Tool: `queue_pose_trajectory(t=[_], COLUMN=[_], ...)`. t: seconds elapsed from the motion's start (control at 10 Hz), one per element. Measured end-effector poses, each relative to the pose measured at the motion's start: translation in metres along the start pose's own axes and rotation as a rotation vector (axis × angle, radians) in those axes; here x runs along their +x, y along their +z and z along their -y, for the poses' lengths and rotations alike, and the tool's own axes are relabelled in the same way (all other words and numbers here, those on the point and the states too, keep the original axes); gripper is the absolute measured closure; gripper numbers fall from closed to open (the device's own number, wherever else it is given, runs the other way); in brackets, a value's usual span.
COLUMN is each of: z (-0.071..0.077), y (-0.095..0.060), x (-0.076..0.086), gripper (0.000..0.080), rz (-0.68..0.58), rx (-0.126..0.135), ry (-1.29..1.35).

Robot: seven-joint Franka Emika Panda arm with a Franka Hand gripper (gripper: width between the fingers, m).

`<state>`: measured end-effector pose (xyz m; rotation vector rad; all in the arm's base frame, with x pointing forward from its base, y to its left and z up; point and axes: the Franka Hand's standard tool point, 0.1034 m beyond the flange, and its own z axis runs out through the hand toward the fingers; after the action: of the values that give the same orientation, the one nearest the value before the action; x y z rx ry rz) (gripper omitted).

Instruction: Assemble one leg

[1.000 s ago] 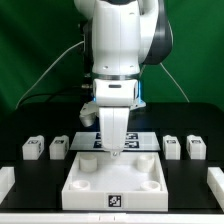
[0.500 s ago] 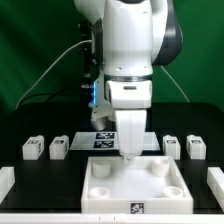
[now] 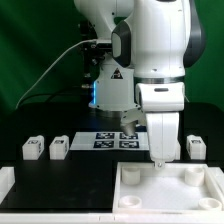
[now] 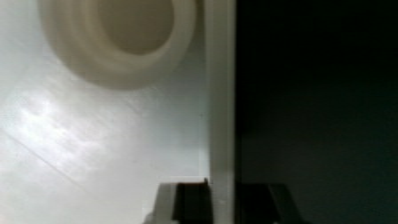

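Straddling the back wall of the tray [image 3: 165,200], the gripper [image 3: 157,163] points straight down from the big white arm. In the wrist view its two dark fingertips [image 4: 180,202] sit one on each side of that thin white wall, and no gap shows between them and it. The gripper [image 4: 221,200] is thus nearly closed and clamped on the tray's wall, gripping nothing else. The same view shows the tray's pale floor [image 4: 89,130] and one round socket [image 4: 121,35] set into it.

The tray lies at the front corner of the black table [image 3: 60,185], on the exterior view's right, and runs out of frame there. One leg [image 3: 33,148] lies on its side near the table's edge on the exterior view's left, and a second leg [image 3: 59,147] lies just beside it, apart from it. A third leg [image 3: 197,146] lies behind the tray, toward the edge on the exterior view's right. None of the legs touches the tray or the gripper. The marker board [image 3: 112,140] lies flat in the middle, towards the back edge.
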<state>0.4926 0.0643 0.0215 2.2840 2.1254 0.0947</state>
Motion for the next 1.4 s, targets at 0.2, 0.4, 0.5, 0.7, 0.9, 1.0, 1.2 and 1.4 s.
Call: queue_pose_trajectory(t=[0.2, 0.4, 0.5, 0.7, 0.9, 1.0, 1.2, 1.4], z=[-0.0001, 0.0004, 0.0004, 0.0006, 0.0006, 0.0006, 0.0006, 0.0005], y=[-0.0001, 0.0001, 0.0003, 0.0005, 0.0005, 0.0005, 0.0005, 0.0006], x=[-0.0002, -0.0004, -0.0007, -0.0008, -0.0009, -0.001, -0.0011, -0.0013], gripper=[0.0742, 0.0742, 0.0626, 0.0449, 0.0186, 0.0186, 0.0158, 0.0151], rz=[0.004, 0.0, 0.0, 0.0, 0.0, 0.0, 0.0, 0.0], rx=[0.009, 0.0, 0.0, 0.0, 0.0, 0.001, 0.001, 0.001], ry=[-0.001, 0.001, 0.001, 0.001, 0.002, 0.002, 0.002, 0.003])
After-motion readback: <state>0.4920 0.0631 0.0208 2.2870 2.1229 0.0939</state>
